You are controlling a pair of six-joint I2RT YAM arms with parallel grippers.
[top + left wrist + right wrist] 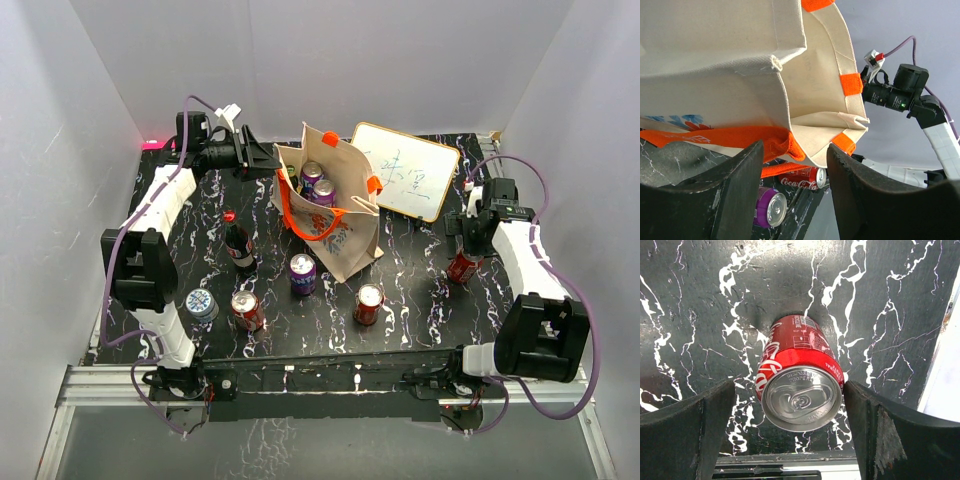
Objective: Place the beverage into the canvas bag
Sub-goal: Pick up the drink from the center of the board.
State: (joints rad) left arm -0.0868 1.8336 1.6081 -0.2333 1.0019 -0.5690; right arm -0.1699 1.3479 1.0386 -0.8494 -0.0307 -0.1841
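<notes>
The canvas bag point(335, 205) stands mid-table with its mouth open, and two cans point(318, 183) sit inside it. My left gripper point(272, 160) is at the bag's left rim. In the left wrist view a bunched corner of the bag point(740, 60) and its orange strap point(785, 142) show beyond the fingertips of the left gripper point(792, 160). My right gripper point(466, 243) hangs over an upright red cola can point(461, 268). In the right wrist view this beverage can point(800, 385) stands inside the open right gripper point(790, 390), with a gap on the left side only.
In front of the bag stand a cola bottle point(238, 243), a purple can point(302, 273), two red cans point(247, 310) point(369, 303) and a blue-topped cup point(201, 303). A whiteboard point(405, 170) leans behind the bag. White walls enclose the table.
</notes>
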